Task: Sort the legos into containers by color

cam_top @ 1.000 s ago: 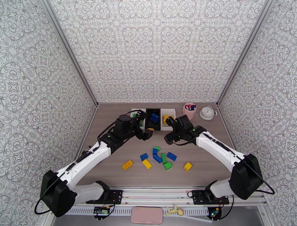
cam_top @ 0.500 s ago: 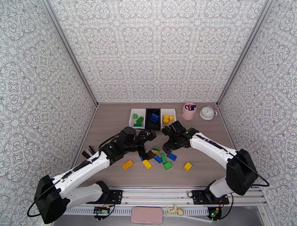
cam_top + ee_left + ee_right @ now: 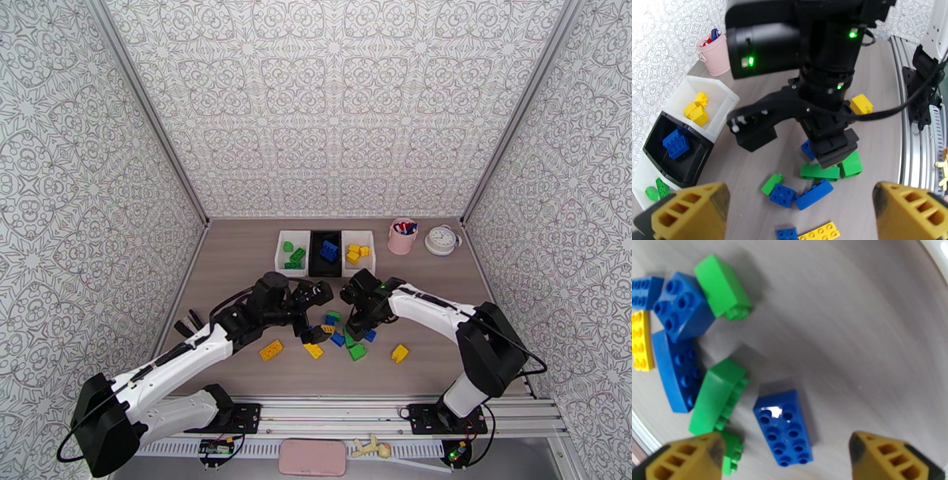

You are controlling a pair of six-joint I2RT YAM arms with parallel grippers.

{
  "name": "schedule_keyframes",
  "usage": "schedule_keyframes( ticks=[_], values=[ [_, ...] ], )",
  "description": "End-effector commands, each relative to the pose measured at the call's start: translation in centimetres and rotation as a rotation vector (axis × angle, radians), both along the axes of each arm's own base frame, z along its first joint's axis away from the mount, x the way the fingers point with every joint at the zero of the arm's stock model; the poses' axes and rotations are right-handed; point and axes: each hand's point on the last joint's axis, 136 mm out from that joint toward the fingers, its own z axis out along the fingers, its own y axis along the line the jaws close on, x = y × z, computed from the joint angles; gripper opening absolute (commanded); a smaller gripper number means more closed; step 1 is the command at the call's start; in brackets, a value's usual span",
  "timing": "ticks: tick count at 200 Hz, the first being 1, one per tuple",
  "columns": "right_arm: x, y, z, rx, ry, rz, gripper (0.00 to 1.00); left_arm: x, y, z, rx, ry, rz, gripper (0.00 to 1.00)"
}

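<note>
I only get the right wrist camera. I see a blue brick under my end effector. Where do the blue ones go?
Observer: Into the black bin, the middle one in a row of three. Blue bricks already lie in it.
Operator: What about the other two bins?
Observer: The left white bin holds green bricks, and the right white bin holds yellow bricks.
Operator: Where's the other arm?
Observer: The left end effector hangs open over the same loose bricks.

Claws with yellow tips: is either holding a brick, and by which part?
Nothing is held. The left gripper and the right gripper both hang open above the loose legos on the table.
</note>
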Motion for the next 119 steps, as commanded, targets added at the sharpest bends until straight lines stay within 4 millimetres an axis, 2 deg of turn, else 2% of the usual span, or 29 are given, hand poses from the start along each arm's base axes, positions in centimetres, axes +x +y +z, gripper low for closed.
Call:
schedule_keyframes(
  ticks=[1,16,27,58,72,94,109,119],
  values=[
    [-0.8,-0.7,-1.2,-0.053,0.024,0.024,0.81,-0.5,0.0,-0.9,0.017,0.008,-0.025,1.00],
    [-0.8,-0.8,-1.6,-0.060,0.029,0.027,0.76,-0.4,0.0,-1.1,0.021,0.005,-0.022,1.00],
    [-0.8,-0.7,-2.0,-0.063,0.036,0.028,0.66,-0.3,0.0,-1.2,0.021,0.006,-0.021,1.00],
    [-0.8,-0.8,-2.7,-0.074,0.042,0.027,0.62,-0.3,-0.1,-1.4,0.025,0.017,-0.029,1.00],
    [-0.7,-0.8,-2.8,-0.077,0.040,0.029,0.54,-0.3,-0.1,-1.5,0.030,0.020,-0.030,1.00],
    [-0.8,-0.9,-2.8,-0.078,0.039,0.030,0.52,-0.1,0.1,-1.5,0.033,0.017,-0.023,1.00],
    [-0.7,-1.0,-2.8,-0.082,0.031,0.028,0.39,0.0,0.2,-1.5,0.029,0.016,-0.017,1.00],
    [-0.6,-1.0,-2.6,-0.081,0.024,0.029,0.37,0.0,0.2,-1.4,0.027,0.015,-0.018,1.00]
  ],
)
